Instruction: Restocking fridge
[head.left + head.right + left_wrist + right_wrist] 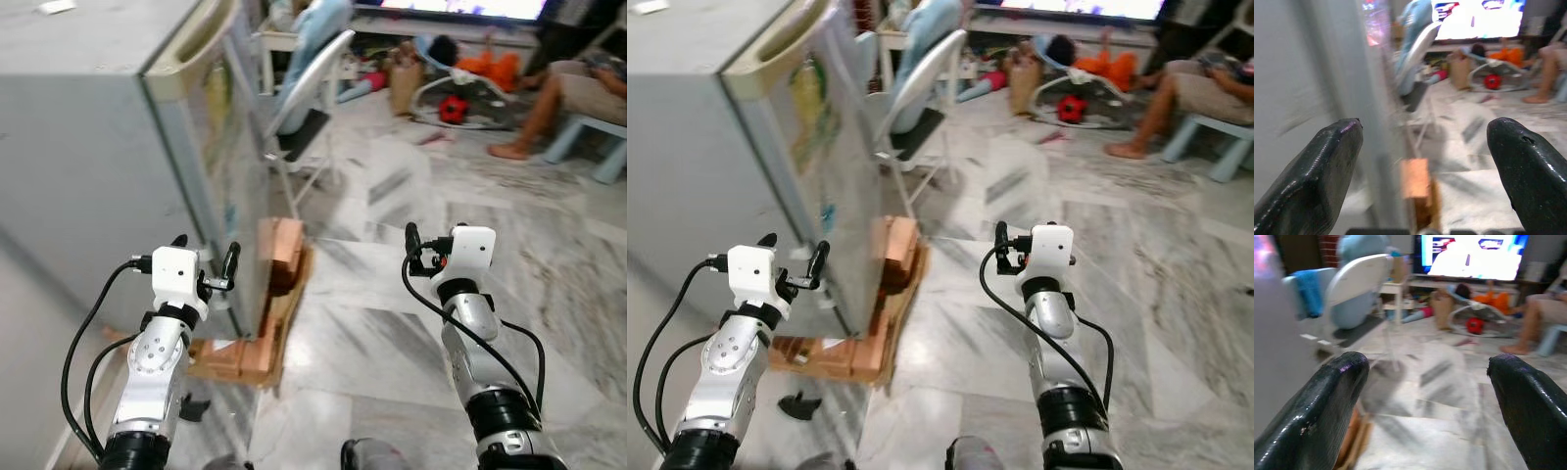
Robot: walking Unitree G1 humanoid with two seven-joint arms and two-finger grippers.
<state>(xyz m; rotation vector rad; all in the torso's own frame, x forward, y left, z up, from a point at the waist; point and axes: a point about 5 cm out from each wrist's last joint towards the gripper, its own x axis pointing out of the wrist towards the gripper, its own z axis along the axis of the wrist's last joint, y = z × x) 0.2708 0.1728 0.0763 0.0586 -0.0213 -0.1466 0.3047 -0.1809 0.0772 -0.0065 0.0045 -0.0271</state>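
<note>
Both arms are raised, bent at the elbow. The left gripper point(204, 257) sits spread wide right at the fridge point(108, 147) door's edge, the right gripper point(431, 240) equally wide over marble floor point(392, 323), holding nothing.

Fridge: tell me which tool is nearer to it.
Left. The left tool is raised right at the fridge's front corner, fingers open. The right tool is held off to the side over the marble floor, well clear.
</note>
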